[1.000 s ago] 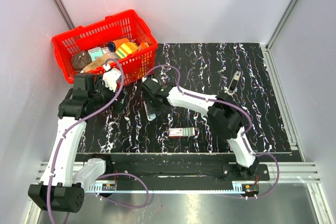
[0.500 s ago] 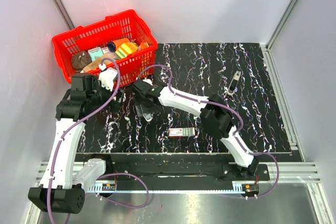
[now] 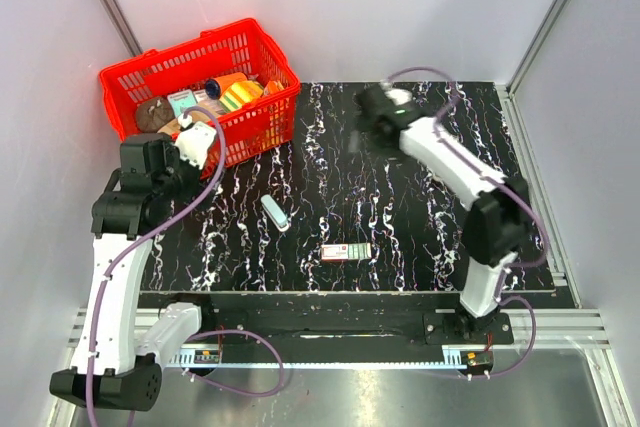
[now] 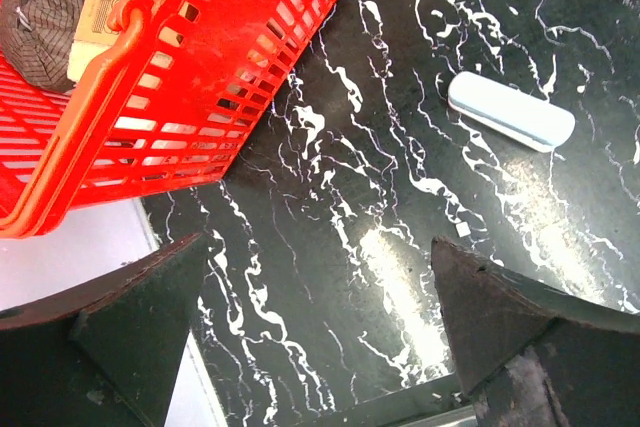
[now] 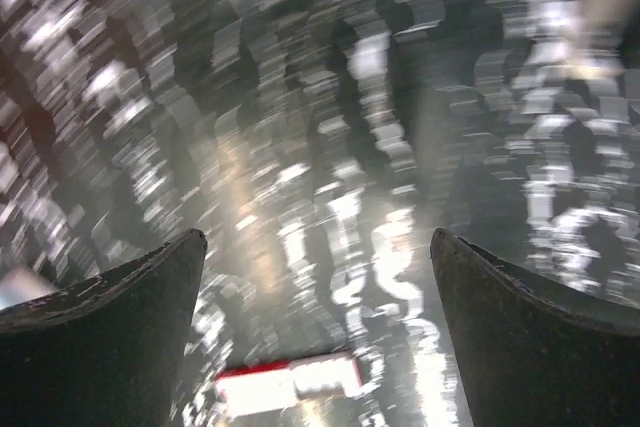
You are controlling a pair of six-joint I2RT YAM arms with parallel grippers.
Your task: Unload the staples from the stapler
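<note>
1. The stapler (image 3: 274,212) lies flat on the black marbled mat (image 3: 400,222), near the red basket (image 3: 255,122), untouched.
2. Left gripper (image 4: 315,247): fingers spread wide, holding nothing.
3. Right gripper (image 5: 318,242): equally wide, empty, above the mat's far part.

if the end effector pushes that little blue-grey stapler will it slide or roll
The stapler lies flat on the glossy mat, so it will probably slide, not roll. Its smooth, rounded ends look slippery to pinch. It seems rigid and light.
</note>
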